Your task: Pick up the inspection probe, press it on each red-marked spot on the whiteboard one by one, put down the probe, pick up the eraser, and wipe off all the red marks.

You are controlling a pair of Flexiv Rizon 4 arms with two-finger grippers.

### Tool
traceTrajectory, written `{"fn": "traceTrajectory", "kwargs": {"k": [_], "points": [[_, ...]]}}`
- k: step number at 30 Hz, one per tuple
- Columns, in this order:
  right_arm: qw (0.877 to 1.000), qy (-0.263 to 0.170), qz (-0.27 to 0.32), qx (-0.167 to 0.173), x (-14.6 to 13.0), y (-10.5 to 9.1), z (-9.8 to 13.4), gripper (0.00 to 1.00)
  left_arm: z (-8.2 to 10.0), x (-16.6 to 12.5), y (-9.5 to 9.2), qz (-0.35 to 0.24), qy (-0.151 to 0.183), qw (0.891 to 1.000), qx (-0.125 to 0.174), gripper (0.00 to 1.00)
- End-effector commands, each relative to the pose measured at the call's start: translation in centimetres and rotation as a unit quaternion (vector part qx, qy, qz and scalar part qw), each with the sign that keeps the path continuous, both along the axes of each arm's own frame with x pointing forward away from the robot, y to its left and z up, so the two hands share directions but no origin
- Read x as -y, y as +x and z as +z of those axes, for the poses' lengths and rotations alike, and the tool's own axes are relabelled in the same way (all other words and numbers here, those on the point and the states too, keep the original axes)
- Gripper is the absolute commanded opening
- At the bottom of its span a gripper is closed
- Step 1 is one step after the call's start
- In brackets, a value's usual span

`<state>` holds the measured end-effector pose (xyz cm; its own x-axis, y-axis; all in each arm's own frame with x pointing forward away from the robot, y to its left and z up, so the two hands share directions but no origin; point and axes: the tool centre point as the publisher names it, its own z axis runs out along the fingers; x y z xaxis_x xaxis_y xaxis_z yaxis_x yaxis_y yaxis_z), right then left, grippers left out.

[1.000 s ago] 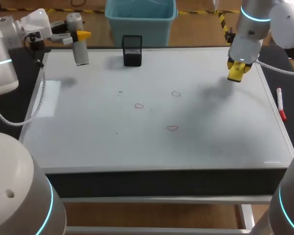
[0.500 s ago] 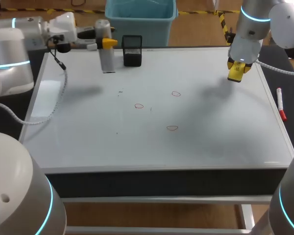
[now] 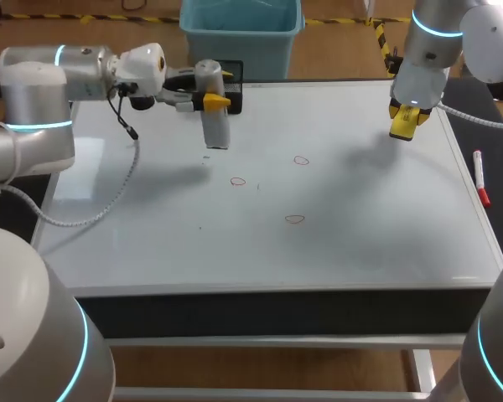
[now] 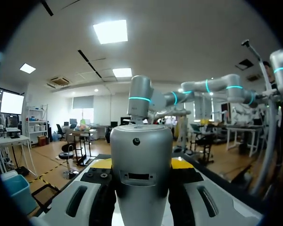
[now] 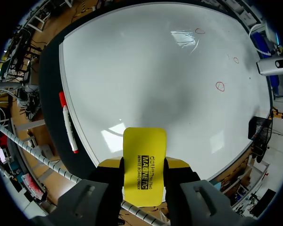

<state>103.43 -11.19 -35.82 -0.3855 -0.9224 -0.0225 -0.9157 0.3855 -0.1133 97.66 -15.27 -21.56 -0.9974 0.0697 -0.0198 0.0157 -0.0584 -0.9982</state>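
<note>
Silver-grey and cylinder-shaped, the probe (image 3: 214,109) hangs upright over the far left-middle of the whiteboard (image 3: 360,243), clamped near its top by the left gripper (image 3: 215,101), which comes in sideways from the left. In the left wrist view the probe (image 4: 140,179) fills the space between the left gripper's (image 4: 141,165) two yellow pads, one pressed against each side. The probe's lower end appears to sit above the board, not on it, with its shadow cast apart to the left. Three small red marks lie in the middle of the board: one (image 3: 238,181) nearest the probe, toward the near side and slightly right of it, a second (image 3: 301,160) farther right, and a third (image 3: 294,219) closer to the near edge. Bare white board spreads around all three, with wide room toward the near edge and both sides. A black mesh cup (image 3: 233,72) stands at the far edge, just behind the probe and partly hidden by it. A white cable (image 3: 134,167) from the left arm droops over the board's left part. The right gripper (image 3: 407,119) hangs above the far right corner, well apart from the marks, gripping a yellow eraser (image 3: 405,126). In the right wrist view the eraser (image 5: 144,172) sits squeezed between the right gripper's (image 5: 144,165) fingers, with the whiteboard (image 5: 155,70) spread out ahead. A red marker (image 3: 480,179) lies just beyond the board's right edge, on the dark strip, parallel to it.
</note>
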Motion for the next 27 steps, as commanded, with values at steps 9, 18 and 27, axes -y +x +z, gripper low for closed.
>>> {"fn": "traceTrajectory", "kwargs": {"k": [9,18,27], "points": [[1.0,-0.002,0.001,0.0,0.1,0.0,0.1,0.0,-1.0,3.1,-2.5,-0.008,-0.006,1.0,-0.008,0.0],[1.0,-0.002,0.001,0.0,0.1,0.0,0.1,0.0,-1.8,4.1,-4.3,-0.011,0.006,1.0,-0.012,0.0],[1.0,-0.002,0.001,0.0,0.1,0.0,0.1,0.0,-3.4,3.9,-5.3,-0.003,0.006,1.0,-0.011,0.0]]}}
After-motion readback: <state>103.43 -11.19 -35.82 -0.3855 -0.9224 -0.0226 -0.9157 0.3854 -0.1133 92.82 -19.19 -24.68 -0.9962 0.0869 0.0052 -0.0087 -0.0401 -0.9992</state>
